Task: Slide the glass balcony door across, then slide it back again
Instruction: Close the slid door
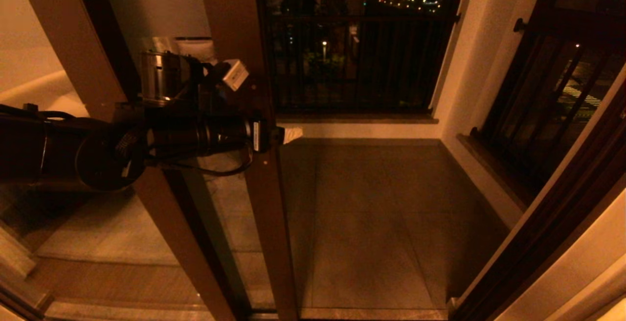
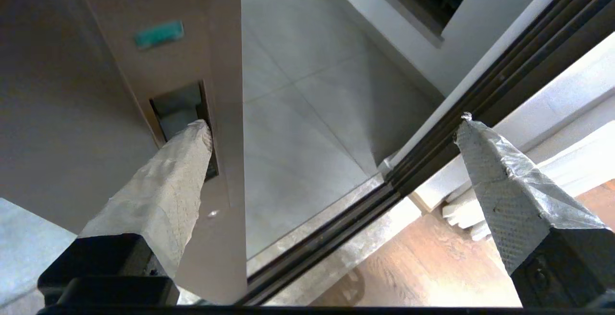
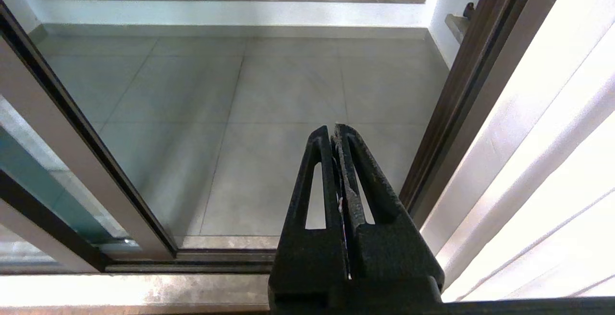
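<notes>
The glass balcony door (image 1: 230, 27) stands at the left with the doorway open to its right. Its dark brown stile (image 1: 266, 203) runs down the middle of the head view, and a frosted band (image 1: 156, 12) crosses the glass; I cannot make out any characters on it. My left gripper (image 1: 279, 135) is open at the stile. One taped finger (image 2: 182, 171) has its tip in the recessed pull (image 2: 180, 106). The other finger (image 2: 499, 180) hangs free past the door's edge. My right gripper (image 3: 335, 135) is shut on nothing, held low before the opening.
The dark floor track (image 2: 326, 238) runs along the threshold. Grey balcony tiles (image 1: 371, 223) lie beyond, with a black railing (image 1: 362, 57) at the back and the dark door jamb (image 1: 547, 223) on the right. A pale curtain (image 3: 543, 161) hangs by the right arm.
</notes>
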### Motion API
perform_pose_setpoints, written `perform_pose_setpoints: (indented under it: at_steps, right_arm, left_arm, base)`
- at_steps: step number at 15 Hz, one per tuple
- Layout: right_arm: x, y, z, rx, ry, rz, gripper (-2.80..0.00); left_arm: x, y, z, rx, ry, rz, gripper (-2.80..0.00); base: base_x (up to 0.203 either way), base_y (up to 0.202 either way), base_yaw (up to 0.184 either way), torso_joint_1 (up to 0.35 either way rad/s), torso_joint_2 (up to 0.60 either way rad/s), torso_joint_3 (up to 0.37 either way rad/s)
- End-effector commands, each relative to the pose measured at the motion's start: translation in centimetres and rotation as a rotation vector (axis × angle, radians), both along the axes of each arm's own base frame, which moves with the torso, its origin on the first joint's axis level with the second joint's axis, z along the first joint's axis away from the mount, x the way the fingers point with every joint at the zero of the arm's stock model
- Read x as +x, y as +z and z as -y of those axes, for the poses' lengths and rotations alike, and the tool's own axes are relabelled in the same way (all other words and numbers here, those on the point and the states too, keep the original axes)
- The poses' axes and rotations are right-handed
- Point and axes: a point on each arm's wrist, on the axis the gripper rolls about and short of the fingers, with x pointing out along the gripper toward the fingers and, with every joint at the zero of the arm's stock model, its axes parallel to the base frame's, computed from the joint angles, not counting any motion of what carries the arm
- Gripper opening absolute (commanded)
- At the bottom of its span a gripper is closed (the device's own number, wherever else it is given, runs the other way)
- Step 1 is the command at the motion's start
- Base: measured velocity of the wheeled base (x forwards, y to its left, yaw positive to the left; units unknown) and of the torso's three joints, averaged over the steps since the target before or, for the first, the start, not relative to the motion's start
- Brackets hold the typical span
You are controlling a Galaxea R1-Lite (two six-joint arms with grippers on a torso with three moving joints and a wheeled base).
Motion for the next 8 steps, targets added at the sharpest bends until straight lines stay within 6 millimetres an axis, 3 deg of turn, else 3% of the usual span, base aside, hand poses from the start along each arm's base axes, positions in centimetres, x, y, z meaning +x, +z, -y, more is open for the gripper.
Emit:
perform_pose_setpoints:
  at_steps: [1, 8]
  right_arm:
    - [0.0, 0.0, 0.0, -0.001, 0.001, -0.001, -2.80]
    - [0.0, 0.0, 0.0, -0.001, 0.001, -0.001, -2.80]
  left_arm:
    - [0.0, 0.2, 0.3, -0.004, -0.008, 0.006, 0.00]
    - [-0.1, 0.2, 2.0, -0.002, -0.029, 0.015, 0.00]
  base:
    - [0.000, 0.000, 0.000, 0.000, 0.00, 0.000]
    - [0.000, 0.000, 0.000, 0.000, 0.00, 0.000]
